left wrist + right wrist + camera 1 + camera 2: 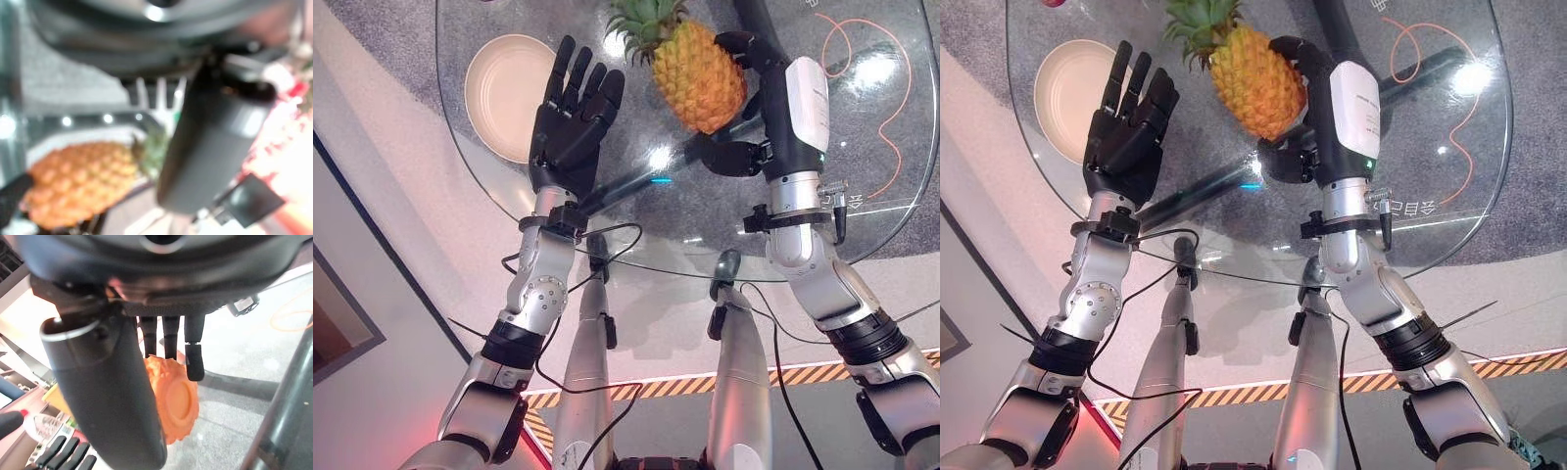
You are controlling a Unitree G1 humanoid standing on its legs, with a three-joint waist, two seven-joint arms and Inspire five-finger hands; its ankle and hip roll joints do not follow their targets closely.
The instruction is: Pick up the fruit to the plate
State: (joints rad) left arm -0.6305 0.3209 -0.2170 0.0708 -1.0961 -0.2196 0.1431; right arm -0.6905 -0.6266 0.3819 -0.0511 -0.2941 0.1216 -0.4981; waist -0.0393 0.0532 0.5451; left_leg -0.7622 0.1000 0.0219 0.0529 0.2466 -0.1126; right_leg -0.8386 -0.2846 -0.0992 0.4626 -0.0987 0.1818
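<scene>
One pineapple (697,76) was up off the glass desk (862,147), gripped in the right hand (759,98). The fingers curled round its far side and the thumb pressed its near, lower side, so the hand was clamped firmly on the fruit. Its long axis ran on a slant: the green crown pointed away from the robot and toward its left, and the blunt orange base pointed back toward the robot and its right. In the right wrist view the round flat base (177,404) faced the camera, with fingertips (195,364) hooked over the body.

The left hand (570,117) hung just beside the pineapple on its left, palm-up over the desk, fingers straight and spread, holding nothing. It was near the fruit but apart from it.

One cream plate (499,93) lay on the desk at the robot's left, partly behind the left hand. It was bare, and the pineapple sat to its right, not over it.

One orange cord (891,108) looped on the glass desk, at the right.
</scene>
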